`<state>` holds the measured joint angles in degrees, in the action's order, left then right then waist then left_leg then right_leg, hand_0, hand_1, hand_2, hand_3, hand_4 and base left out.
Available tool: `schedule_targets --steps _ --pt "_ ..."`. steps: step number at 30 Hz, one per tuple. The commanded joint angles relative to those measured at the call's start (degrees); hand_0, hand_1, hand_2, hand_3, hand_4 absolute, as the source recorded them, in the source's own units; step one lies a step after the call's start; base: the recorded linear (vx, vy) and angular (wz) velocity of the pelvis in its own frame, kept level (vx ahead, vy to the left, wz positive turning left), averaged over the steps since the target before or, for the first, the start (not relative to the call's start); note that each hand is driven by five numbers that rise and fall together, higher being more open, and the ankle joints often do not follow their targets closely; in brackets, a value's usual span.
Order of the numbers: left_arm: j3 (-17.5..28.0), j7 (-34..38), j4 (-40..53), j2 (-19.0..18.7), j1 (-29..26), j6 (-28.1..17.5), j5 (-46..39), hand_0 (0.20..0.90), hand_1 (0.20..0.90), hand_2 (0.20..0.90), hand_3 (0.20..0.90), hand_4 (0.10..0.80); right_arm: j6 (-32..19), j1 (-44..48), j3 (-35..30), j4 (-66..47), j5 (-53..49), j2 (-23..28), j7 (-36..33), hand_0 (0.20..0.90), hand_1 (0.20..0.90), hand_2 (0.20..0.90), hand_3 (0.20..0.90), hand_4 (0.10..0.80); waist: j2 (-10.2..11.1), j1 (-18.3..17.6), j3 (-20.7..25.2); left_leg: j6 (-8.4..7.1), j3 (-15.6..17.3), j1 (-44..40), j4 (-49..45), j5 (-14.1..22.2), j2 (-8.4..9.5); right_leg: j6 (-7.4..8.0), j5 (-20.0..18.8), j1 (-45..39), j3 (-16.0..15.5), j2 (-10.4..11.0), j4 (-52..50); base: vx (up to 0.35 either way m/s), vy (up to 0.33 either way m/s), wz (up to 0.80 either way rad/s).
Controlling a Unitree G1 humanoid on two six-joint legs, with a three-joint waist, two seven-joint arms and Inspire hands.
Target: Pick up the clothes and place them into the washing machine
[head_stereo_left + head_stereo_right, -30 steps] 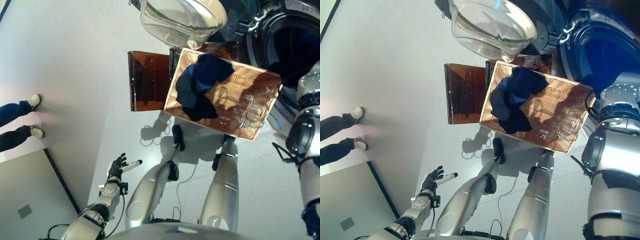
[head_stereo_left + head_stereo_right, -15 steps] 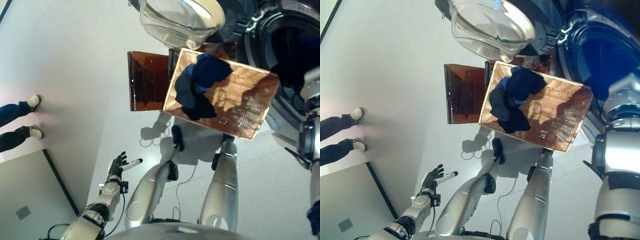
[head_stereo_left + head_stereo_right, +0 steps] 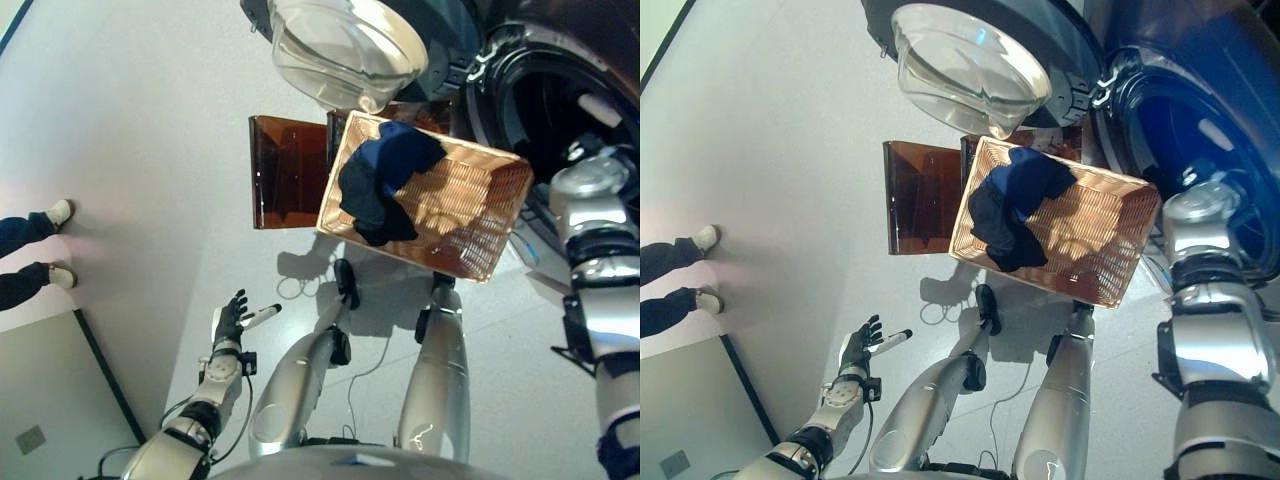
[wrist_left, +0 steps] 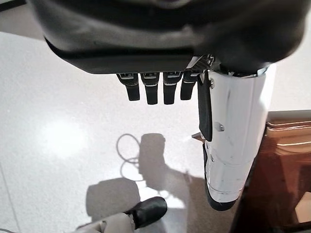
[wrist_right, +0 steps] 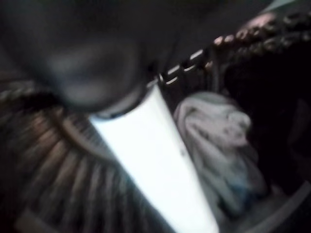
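Observation:
A wicker basket (image 3: pixel 490 215) stands on the floor in front of the washing machine, with dark blue and black clothes (image 3: pixel 383 178) heaped at its left end. The machine's drum (image 3: pixel 565 95) is open, its glass door (image 3: pixel 345 45) swung out to the left. My right arm reaches into the drum, where the eye views hide the hand. In the right wrist view my right hand (image 5: pixel 150 160) shows its white thumb held out straight inside the drum, and a pale garment (image 5: pixel 218 145) lies loose beyond it. My left hand (image 3: pixel 232 320) hangs open and empty low on the left.
A brown see-through box (image 3: pixel 285 170) sits on the floor left of the basket. A person's legs and white shoes (image 3: pixel 30 250) show at the left edge. A grey panel (image 3: pixel 50 400) with a dark border lies at the lower left.
The camera has shifted a little. My right hand has turned and moved only a little at the drum opening. Basket, clothes and left hand have stayed where they were.

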<state>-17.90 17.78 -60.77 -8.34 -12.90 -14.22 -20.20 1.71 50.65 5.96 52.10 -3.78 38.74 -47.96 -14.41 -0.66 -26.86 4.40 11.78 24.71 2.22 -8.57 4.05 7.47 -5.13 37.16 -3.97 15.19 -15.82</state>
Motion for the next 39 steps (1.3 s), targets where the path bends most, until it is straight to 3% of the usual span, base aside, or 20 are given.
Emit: schedule_targets --steps 1,6,19,20,22,23,30,34,39 --pt "2.8 3.2 -4.5 -1.3 1.9 -0.4 2.4 0.900 0.900 0.900 0.900 0.800 -2.0 -1.0 0.4 -7.0 7.3 0.4 -5.6 0.900 0.900 0.900 0.900 0.800 1.5 -0.1 2.4 -6.68 2.4 3.9 -9.2 4.7 -3.32 -3.03 1.6 -2.1 1.2 -3.3 -0.8 0.000 0.000 0.00" --pt "3.5 4.2 -4.6 -1.0 2.3 -0.1 4.1 0.900 0.900 0.900 0.900 0.800 -1.5 -8.5 0.8 -12.1 12.1 -5.9 -5.6 0.900 0.900 0.900 0.900 0.800 2.4 -0.3 2.3 -6.38 2.4 3.4 -9.6 5.1 -3.40 -2.96 1.3 -3.1 1.0 -3.3 -0.5 0.000 0.000 0.00" --pt "4.7 5.8 -4.5 -1.6 2.4 0.2 7.0 0.900 0.900 0.900 0.900 0.800 1.9 -14.1 4.6 -15.0 20.7 -10.5 -4.6 0.900 0.900 0.900 0.900 0.800 4.0 -0.1 2.0 -6.01 2.6 2.6 -10.4 5.6 -3.55 -2.75 0.9 -5.0 0.5 -3.1 0.3 0.003 0.015 0.03" --pt "4.9 6.1 -4.6 -1.6 2.3 0.3 7.3 0.900 0.900 0.900 0.900 0.800 2.1 -15.1 5.3 -15.5 21.7 -11.3 -4.4 0.900 0.900 0.900 0.900 0.800 4.3 -0.1 2.0 -6.42 2.1 1.9 -10.6 6.7 -3.51 -2.31 2.1 -5.8 0.7 -3.0 0.2 0.078 0.007 0.01" --pt "5.0 6.2 -4.8 -1.6 2.2 0.3 7.4 0.900 0.900 0.900 0.900 0.800 2.0 -15.6 5.7 -16.0 22.4 -11.5 -4.4 0.900 0.900 0.900 0.900 0.800 4.4 -0.2 1.8 -5.95 2.6 2.5 -10.6 5.6 -3.65 -2.74 0.9 -5.3 0.4 -3.0 0.4 0.000 0.000 0.00" --pt "5.2 6.3 -5.1 -1.5 2.0 0.3 7.6 0.900 0.900 0.900 0.900 0.800 1.8 -16.4 6.6 -16.4 23.4 -12.2 -4.3 0.900 0.900 0.900 0.900 0.800 4.7 -0.2 1.9 -6.40 2.2 1.6 -10.7 6.8 -3.58 -2.31 2.2 -6.2 0.5 -3.1 0.2 0.000 0.011 -0.03" --pt "5.9 6.8 -5.5 -1.3 1.6 0.2 8.5 0.900 0.900 0.900 0.900 0.800 2.9 -18.0 11.4 -17.8 29.9 -12.2 -1.7 0.900 0.900 0.900 0.900 0.800 5.8 -0.4 1.8 -5.96 2.5 1.6 -10.5 5.6 -3.82 -2.68 1.0 -6.5 -0.1 -3.2 0.8 -0.011 -0.001 0.00" --pt "6.7 6.0 -5.4 -2.1 1.5 -0.1 9.4 0.900 0.900 0.900 0.900 0.800 6.7 -16.5 18.1 -16.1 41.2 -9.3 3.6 0.900 0.900 0.900 0.900 0.800 7.0 0.0 2.0 -6.08 2.1 1.3 -10.3 5.4 -3.95 -2.66 0.7 -7.1 -0.4 -3.5 1.4 -0.017 -0.003 0.00" --pt "7.5 4.8 -6.0 -2.4 1.4 -0.1 9.3 0.900 0.900 0.900 0.900 0.800 8.8 -14.5 22.1 -14.9 48.1 -7.7 7.3 0.900 0.900 0.900 0.900 0.800 7.9 0.3 2.0 -6.17 1.4 1.2 -10.5 5.4 -4.11 -2.62 0.8 -7.8 -1.1 -3.5 1.7 0.005 -0.007 0.02"
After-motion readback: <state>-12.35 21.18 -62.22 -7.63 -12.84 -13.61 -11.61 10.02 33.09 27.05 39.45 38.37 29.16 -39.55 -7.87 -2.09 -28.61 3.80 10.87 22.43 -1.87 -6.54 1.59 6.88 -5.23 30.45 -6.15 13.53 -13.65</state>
